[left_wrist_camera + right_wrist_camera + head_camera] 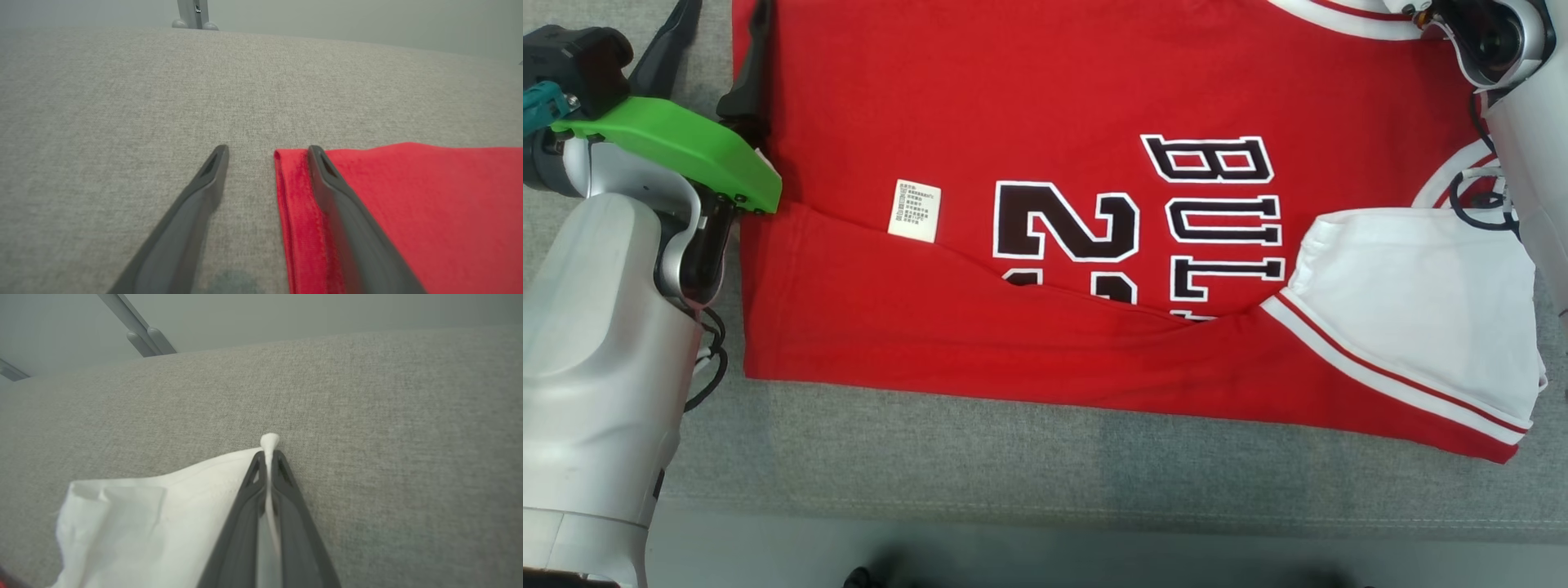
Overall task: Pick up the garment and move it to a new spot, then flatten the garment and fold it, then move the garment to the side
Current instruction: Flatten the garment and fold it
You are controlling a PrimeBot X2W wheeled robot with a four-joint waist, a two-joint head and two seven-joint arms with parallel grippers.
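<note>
The garment (1054, 98) is a red jersey with black and white lettering, spread on the grey surface with its near side folded over the print. A white label (914, 211) shows on it, and a white panel (1413, 302) lies at its right end. My left gripper (715, 49) stands open at the jersey's left edge. In the left wrist view its fingertips (314, 153) straddle the red hem (292, 204), one on the cloth and one on the bare surface. My right gripper (267, 455) is shut on a pinch of white cloth (143, 522) of the garment.
The grey fabric surface (1013, 474) runs all around the jersey, with its front edge near the bottom of the head view. Beyond the far edge, metal frame posts (194, 14) (143, 335) stand. My right forearm (1523, 163) lies over the jersey's right end.
</note>
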